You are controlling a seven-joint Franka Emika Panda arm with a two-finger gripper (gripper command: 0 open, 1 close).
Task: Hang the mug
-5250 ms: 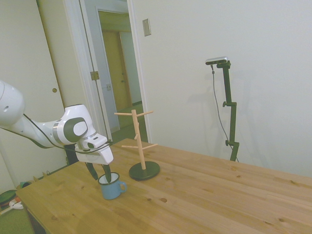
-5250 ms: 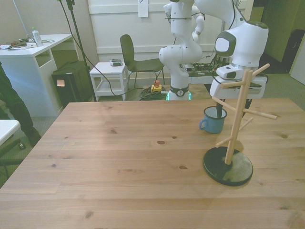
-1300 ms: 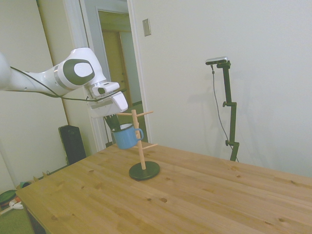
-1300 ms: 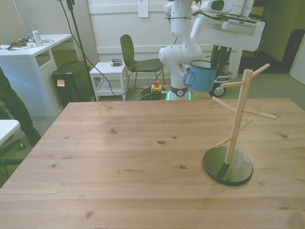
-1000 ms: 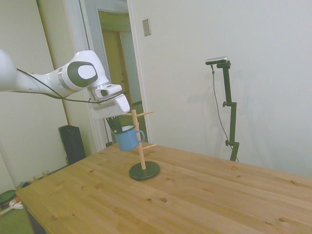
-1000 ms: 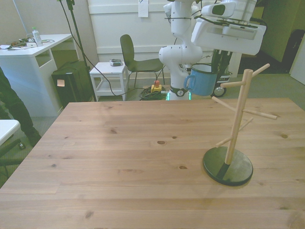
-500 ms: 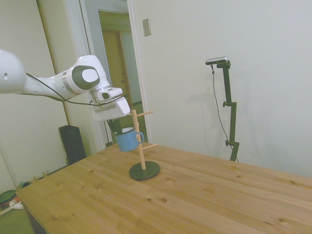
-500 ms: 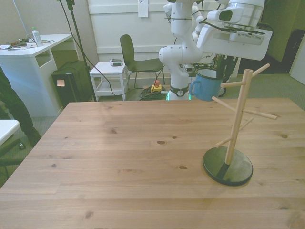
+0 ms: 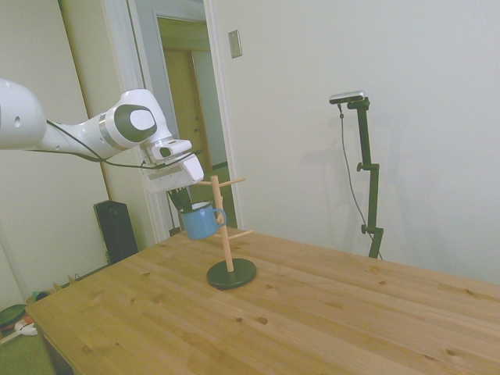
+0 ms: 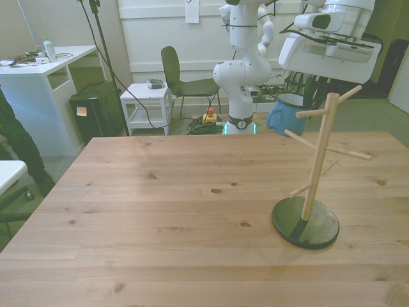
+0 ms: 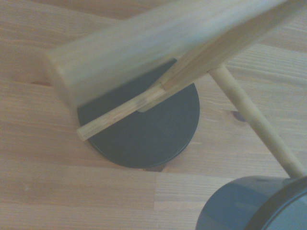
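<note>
The blue mug hangs in the air, upright, gripped at its rim by my gripper, which is shut on it. It sits lower than the upper pegs of the wooden peg rack, close beside the post on the robot's side. The handle points toward the post in the side view. From the wrist, the rack's post, its dark round base and the mug's rim show close up and blurred.
The rack stands on its dark base near the front view's right side of the wooden table. Behind the table are a chair, a small white cart and a white desk. A person's dark trouser leg is at the front view's left edge.
The mug was lifted off the table earlier. Over the last second the gripper carried it toward the front view's right and slightly lower, closer to the rack's post.
</note>
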